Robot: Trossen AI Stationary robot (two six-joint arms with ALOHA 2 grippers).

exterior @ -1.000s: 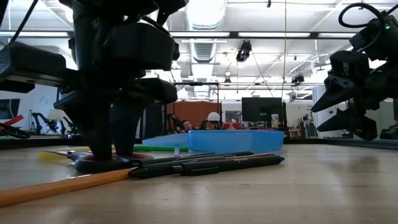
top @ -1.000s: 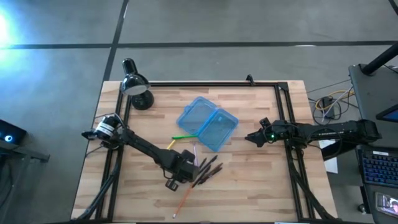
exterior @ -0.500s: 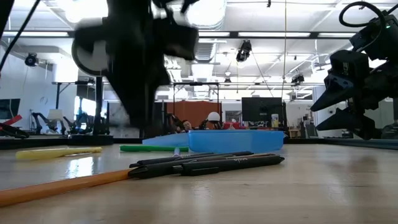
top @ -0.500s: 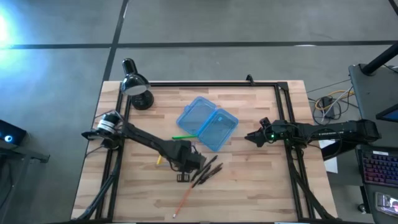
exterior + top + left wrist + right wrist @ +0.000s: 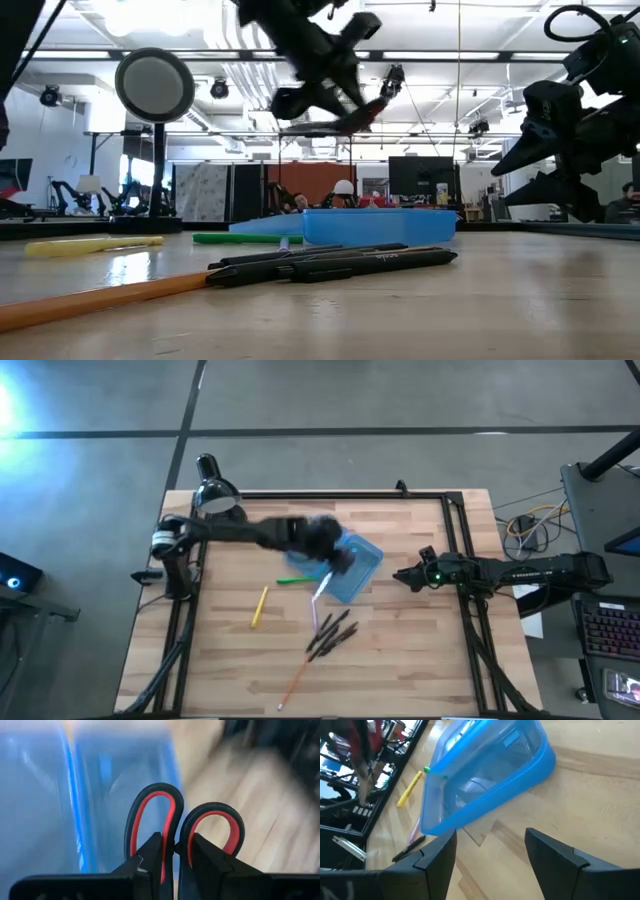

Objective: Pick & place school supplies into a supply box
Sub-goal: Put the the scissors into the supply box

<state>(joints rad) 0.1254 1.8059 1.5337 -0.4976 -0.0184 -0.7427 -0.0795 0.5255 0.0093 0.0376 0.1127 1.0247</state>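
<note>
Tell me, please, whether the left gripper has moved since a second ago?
Yes. The left gripper, shut on the scissors, has gone from beside the black pens up over the supply box.

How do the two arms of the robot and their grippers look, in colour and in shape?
Both arms are dark, slim and jointed. The left arm has a white round part near its base. The right arm carries a small green light near its wrist. The left gripper and the right gripper each have two black, wedge-shaped fingers.
</note>
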